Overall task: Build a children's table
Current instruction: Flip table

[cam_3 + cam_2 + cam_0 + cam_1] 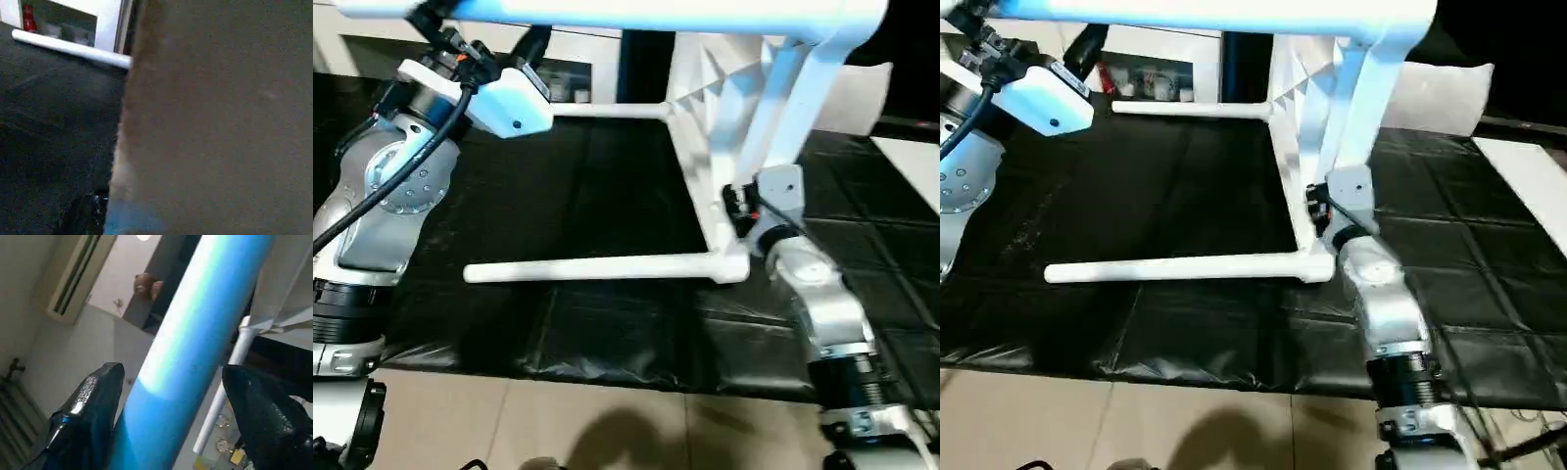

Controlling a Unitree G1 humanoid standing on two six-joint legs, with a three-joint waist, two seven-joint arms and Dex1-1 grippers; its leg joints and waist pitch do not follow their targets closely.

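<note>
A white plastic children's table (724, 147) stands tipped on its side on a black mat (568, 196) that covers a work table. Its rectangular top stands on one long edge, ribbed underside facing the robot's left. Two tubular legs (597, 268) lie low, just over the mat, pointing left from the lower corner sockets, one nearer the mat's front edge and one toward its back edge. Another leg (607, 12) runs level across the top of the head views, fixed in an upper corner socket.

The left gripper (168, 396) is raised at that upper leg. In the left wrist view its two black fingers (93, 406) stand apart on either side of the leg, with a gap showing between each finger and the tube, so it holds nothing.

The right gripper (736, 208) is at the tabletop's lower edge, close to the near corner socket. Whether its fingers grip the edge cannot be told. Beige floor tiles (607, 421) show beyond the mat's front edge.
</note>
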